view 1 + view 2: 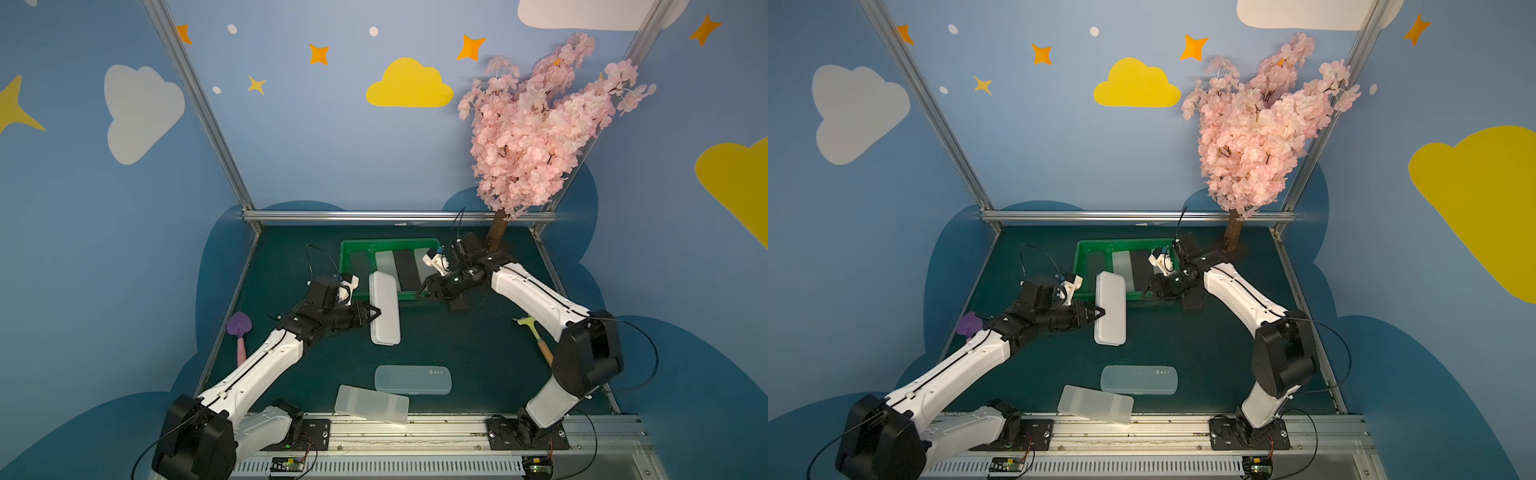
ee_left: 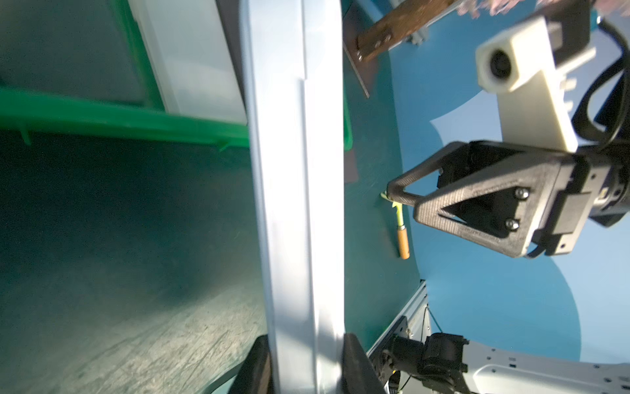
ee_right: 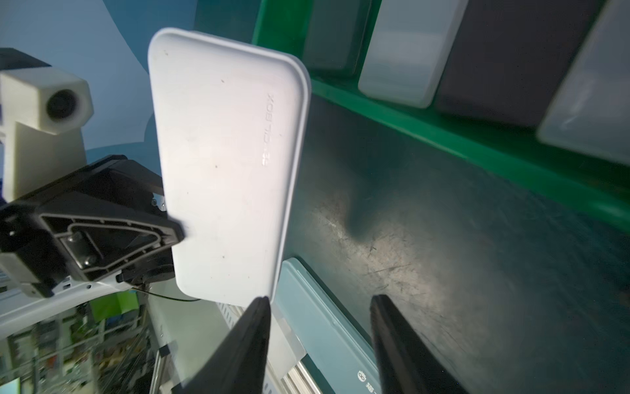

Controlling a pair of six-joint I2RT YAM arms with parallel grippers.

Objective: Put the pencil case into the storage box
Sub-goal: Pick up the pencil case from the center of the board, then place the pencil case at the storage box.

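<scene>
A white pencil case point(image 1: 384, 307) point(image 1: 1110, 309) is held off the green mat, and my left gripper point(image 1: 376, 312) point(image 1: 1100, 311) is shut on its long left edge. In the left wrist view both jaws press against the case point(image 2: 296, 170). The case's far end reaches over the front rim of the green storage box point(image 1: 345, 266) point(image 1: 1077, 266) point(image 2: 119, 117). Several pencil cases lie side by side in the box point(image 3: 409, 122). My right gripper point(image 1: 429, 287) point(image 1: 1152, 289) point(image 3: 320, 300) stands open and empty at the box's front right corner, just right of the white case point(image 3: 225, 163).
A bluish translucent case point(image 1: 412, 379) and a clear case point(image 1: 372, 404) lie near the front edge. A purple toy shovel point(image 1: 240, 328) lies at the left and a small rake point(image 1: 536, 336) at the right. A pink blossom tree point(image 1: 536, 124) stands at the back right corner.
</scene>
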